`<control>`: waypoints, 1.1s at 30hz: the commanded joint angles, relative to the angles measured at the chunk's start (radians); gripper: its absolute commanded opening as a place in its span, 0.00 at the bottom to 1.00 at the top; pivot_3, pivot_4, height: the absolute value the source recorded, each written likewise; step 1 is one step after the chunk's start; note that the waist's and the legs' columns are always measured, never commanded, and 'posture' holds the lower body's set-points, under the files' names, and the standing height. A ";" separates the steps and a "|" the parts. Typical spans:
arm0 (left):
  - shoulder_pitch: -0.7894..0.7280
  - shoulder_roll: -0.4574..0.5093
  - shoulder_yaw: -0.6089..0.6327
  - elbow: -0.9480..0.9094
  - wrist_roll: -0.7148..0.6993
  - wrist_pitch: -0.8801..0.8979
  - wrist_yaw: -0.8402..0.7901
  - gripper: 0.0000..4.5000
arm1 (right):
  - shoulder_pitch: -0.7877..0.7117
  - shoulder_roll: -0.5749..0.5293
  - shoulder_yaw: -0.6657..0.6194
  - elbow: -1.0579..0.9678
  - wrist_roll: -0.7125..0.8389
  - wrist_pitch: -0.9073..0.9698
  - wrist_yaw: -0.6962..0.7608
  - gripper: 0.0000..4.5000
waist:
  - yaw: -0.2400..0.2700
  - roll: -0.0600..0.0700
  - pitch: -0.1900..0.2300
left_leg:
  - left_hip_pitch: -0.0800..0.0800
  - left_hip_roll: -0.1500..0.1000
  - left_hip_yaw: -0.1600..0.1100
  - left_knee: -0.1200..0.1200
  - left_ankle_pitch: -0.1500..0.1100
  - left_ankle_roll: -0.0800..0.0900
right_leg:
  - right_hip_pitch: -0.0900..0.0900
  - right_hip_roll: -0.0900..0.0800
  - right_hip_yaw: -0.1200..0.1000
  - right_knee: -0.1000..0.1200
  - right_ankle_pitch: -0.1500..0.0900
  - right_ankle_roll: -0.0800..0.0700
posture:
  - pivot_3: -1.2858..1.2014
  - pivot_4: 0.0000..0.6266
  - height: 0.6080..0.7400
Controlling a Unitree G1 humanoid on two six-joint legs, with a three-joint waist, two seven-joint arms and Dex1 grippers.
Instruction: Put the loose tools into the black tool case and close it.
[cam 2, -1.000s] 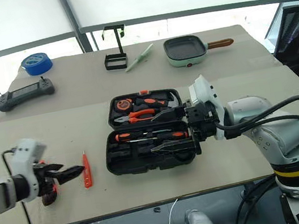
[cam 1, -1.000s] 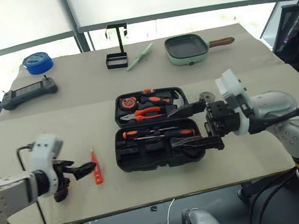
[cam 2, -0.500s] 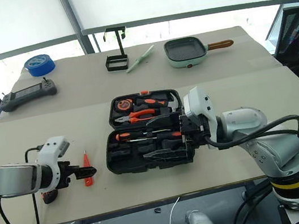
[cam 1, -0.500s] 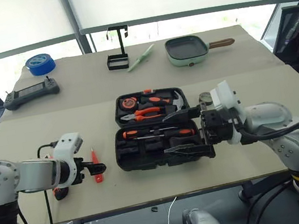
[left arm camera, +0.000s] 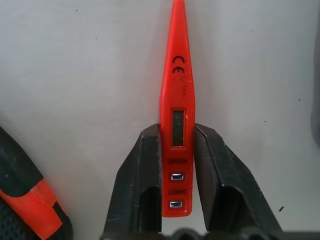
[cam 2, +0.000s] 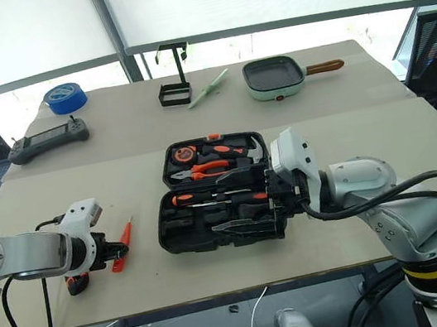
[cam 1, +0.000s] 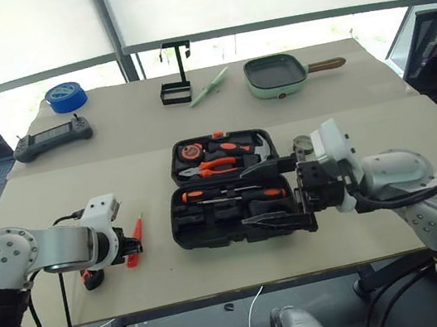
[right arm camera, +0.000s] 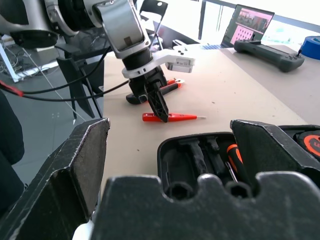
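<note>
Beige table (cam 1: 55,187): blue tape roll (cam 1: 65,96), controller (cam 1: 52,137), green pan (cam 1: 274,72).

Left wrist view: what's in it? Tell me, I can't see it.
Two black fingers of the left gripper are shut on a slim orange tool lying on a pale table. An orange-and-black handle lies on the table nearby.

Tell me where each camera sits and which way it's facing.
Head stereo pair: on the head, looking down over the table, open black tool case and both arms.
Left wrist: looks along the left end effector, its fingers against the slim orange tool.
Right wrist: looks along the right end effector across the case.
Shared: right wrist also shows tool and left end effector.
</note>
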 commanded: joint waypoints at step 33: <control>-0.670 -0.411 -0.609 0.501 1.931 -0.954 -2.257 0.09 | 0.242 -0.150 -0.185 -0.200 0.125 0.063 -0.183 1.00 | 0.016 -0.011 0.006 | -0.027 0.005 0.000 0.019 -0.003 0.030 | -0.007 -0.001 -0.007 -0.009 0.004 0.008 | 0.52 0.24 1.00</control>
